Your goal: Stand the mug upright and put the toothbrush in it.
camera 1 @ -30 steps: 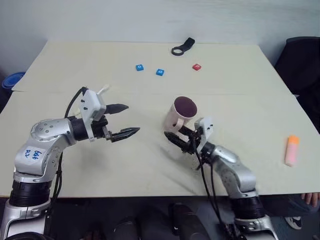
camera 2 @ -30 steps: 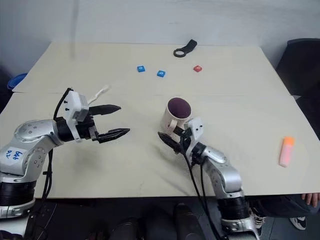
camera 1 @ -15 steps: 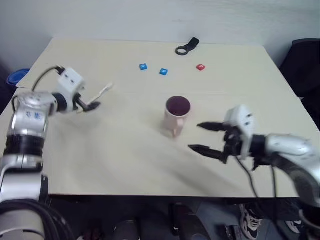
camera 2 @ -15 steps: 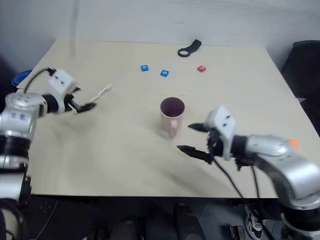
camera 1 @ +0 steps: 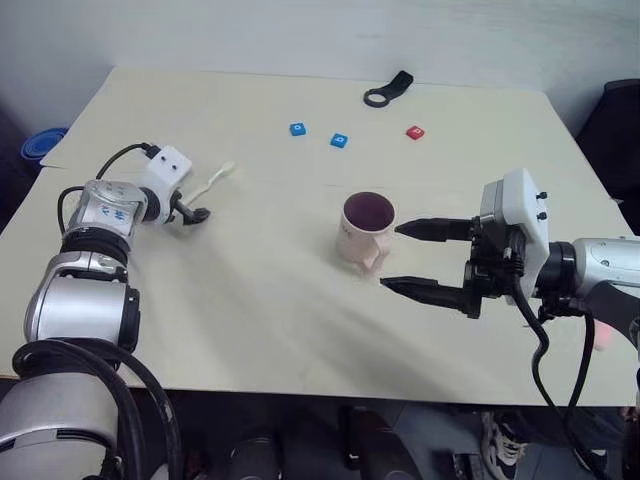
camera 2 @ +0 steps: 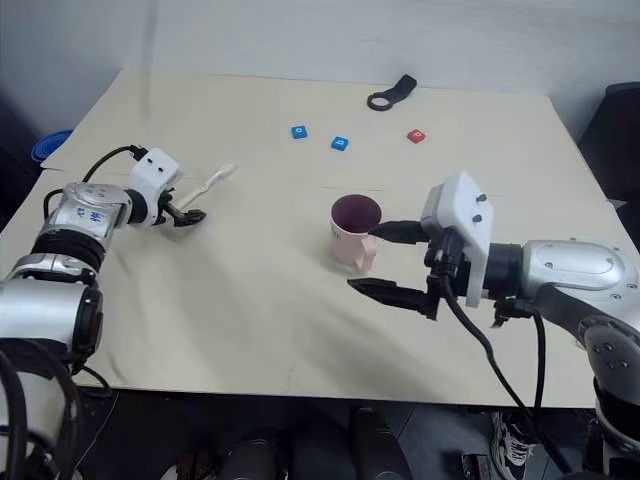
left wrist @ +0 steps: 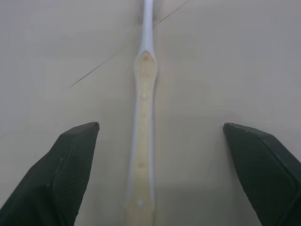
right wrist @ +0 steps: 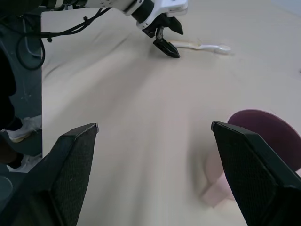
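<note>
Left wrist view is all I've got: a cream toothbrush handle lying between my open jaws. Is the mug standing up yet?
Observer: Yes, the pale pink smooth mug stands upright, maroon inside facing up.
Operator: Is the right gripper holding it?
Observer: No, the right gripper hangs open beside it, apart from it.
Operator: Which end of the toothbrush am I at?
Observer: The handle end; the long cream-white toothbrush points its bristle head away from the left gripper.

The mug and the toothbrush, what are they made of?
The mug looks like ceramic: pale pink outside, dark maroon inside, thick rim, dull finish. The toothbrush looks like smooth plastic, a cream handle with white edging; I can't be sure of either.
</note>
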Robot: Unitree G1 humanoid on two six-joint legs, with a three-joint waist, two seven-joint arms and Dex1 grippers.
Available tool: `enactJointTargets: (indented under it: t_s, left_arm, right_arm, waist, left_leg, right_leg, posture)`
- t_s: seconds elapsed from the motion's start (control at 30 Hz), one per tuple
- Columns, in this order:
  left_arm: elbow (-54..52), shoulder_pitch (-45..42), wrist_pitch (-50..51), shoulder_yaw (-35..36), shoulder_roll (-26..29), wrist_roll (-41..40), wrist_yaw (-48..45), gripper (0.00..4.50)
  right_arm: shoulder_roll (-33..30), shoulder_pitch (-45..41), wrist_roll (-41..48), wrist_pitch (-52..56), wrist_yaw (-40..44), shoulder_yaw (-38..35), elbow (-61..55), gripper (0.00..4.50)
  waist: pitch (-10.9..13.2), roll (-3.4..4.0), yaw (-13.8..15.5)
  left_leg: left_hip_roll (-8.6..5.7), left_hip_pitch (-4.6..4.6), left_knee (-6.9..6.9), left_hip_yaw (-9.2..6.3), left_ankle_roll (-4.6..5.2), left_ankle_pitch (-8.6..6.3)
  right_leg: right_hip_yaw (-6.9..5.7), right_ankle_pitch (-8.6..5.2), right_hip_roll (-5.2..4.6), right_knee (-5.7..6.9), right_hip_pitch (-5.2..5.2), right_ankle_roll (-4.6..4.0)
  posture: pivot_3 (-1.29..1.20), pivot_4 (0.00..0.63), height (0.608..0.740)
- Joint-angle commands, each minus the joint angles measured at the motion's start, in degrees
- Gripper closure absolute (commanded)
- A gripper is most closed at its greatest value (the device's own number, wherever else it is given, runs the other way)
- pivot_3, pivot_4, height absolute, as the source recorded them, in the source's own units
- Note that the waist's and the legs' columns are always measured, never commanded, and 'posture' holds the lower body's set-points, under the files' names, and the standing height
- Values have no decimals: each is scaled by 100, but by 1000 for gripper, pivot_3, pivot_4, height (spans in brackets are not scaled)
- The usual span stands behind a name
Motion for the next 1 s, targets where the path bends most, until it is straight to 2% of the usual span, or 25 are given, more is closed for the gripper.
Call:
enactJointTargets:
  t_s: [0.03, 0.13, 0.17, 0.23, 0.3, 0.63, 1.0]
  left_arm:
    - [89, -12, 196, 152, -71, 67, 147, 0]
    - [115, 39, 366, 320, -101, 23, 288, 0]
    - [123, 58, 446, 406, -108, -20, 326, 377]
    - [136, 89, 591, 554, -112, -102, 363, 727]
    - [131, 114, 641, 646, -104, -99, 436, 1293]
    - [112, 110, 703, 719, -71, 34, 535, 4195]
    - [87, 48, 747, 779, -183, 14, 354, 4194]
  right_arm:
    - [-134, 60, 191, -73, -233, -311, -220, 482]
    - [-220, 153, 275, -74, -362, -415, -271, 482]
    - [-249, 184, 314, -75, -408, -459, -288, 457]
    - [-291, 233, 399, -64, -497, -552, -317, 457]
    - [-325, 265, 503, -64, -595, -631, -326, 457]
    - [-463, 303, 868, -147, -931, -764, -222, 457]
    - [-546, 367, 882, -260, -938, -700, -154, 457]
  waist:
    - [0, 0, -1]
    - [-1, -1, -1]
    - [-1, -1, -4]
    - [-1, -2, -14]
    - [-1, -2, -20]
    - [-3, -4, -17]
    - [-3, -5, -11]
  left_leg:
    - [0, 2, 5, 2, -2, 1]
    - [-1, 6, 23, 2, -2, 3]
    - [-1, 6, 32, 2, -2, 3]
    - [-1, 7, 40, 3, -1, 3]
    - [0, 13, 48, 9, 1, 4]
    - [1, 20, 48, 16, 0, 4]
    - [0, 21, 48, 17, 0, 5]
  right_leg:
    - [2, 0, 0, -2, 0, 0]
    - [5, 0, 1, 5, 1, 0]
    - [6, 0, 1, 13, 1, 0]
    - [9, 1, 2, 21, 2, 2]
    - [16, 3, 3, 33, 2, 3]
    - [21, 4, 4, 40, 2, 3]
    - [22, 4, 5, 40, 2, 3]
  posture:
    - [0, 150, 740]
    - [0, 150, 740]
    - [0, 150, 740]
    - [0, 150, 740]
    - [0, 150, 740]
    - [0, 150, 740]
    - [0, 150, 740]
